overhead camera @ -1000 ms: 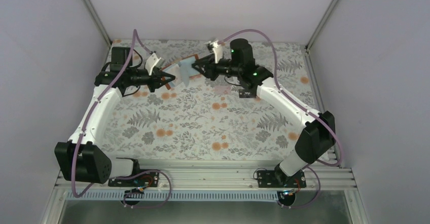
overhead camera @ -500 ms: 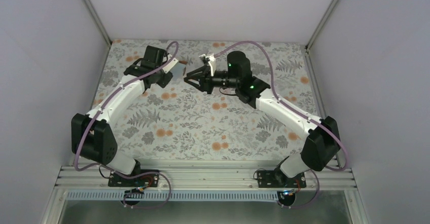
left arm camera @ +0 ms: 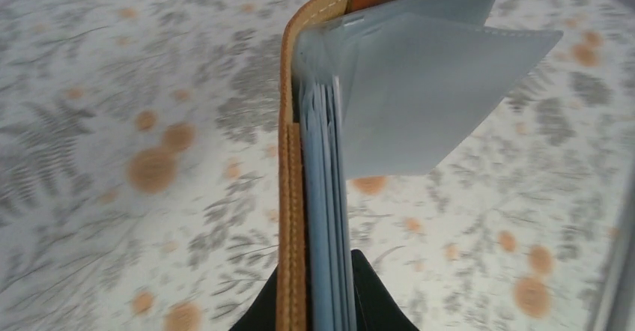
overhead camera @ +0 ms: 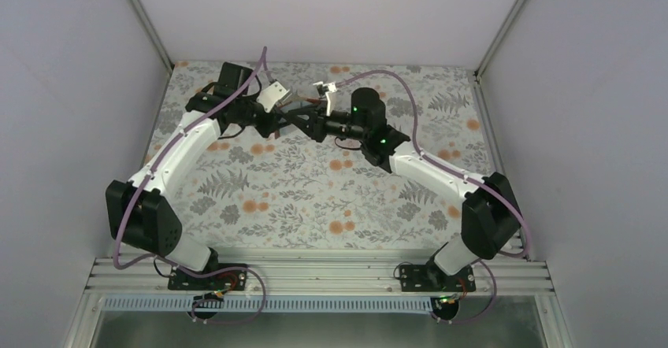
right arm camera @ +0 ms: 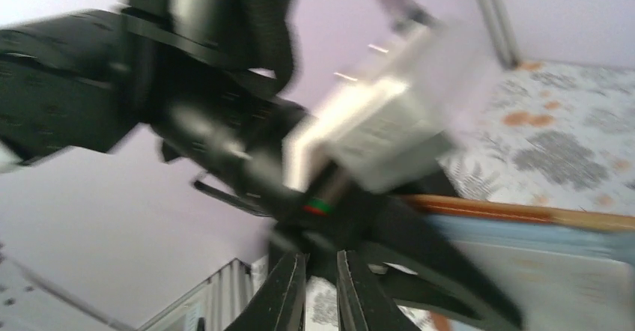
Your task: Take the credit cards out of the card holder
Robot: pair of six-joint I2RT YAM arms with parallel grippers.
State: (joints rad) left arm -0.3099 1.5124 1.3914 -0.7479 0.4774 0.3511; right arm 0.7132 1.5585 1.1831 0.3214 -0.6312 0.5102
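Left wrist view shows the card holder (left arm camera: 292, 159) pinched edge-on between the left gripper (left arm camera: 314, 297) fingers, blue-grey sleeves fanning right of them above the floral table (left arm camera: 112, 121), while the right gripper (right arm camera: 320, 265), levelled nose-to-nose, shows fairly sharp: fingers close-set, grip impossible to tell.

card holder (left arm camera: 290, 196) outside: is being shown as rust-brown leather, matt and faintly grained, with pale thread stitching along the edge
sleeves (left arm camera: 419, 99) inside: are being shown as pale blue-grey plastic film, smooth, with a soft sheen
desk (left arm camera: 112, 121): is being shown covered by a matt floral print; cloth or paper cannot be told
left fingers (left arm camera: 372, 310): are being shown as smooth black matt plastic
right fingers (right arm camera: 284, 293): are being shown fairly sharp; black, finish unclear
white arm shells (overhead camera: 169, 157): are being lit as smooth, slightly glossy plastic
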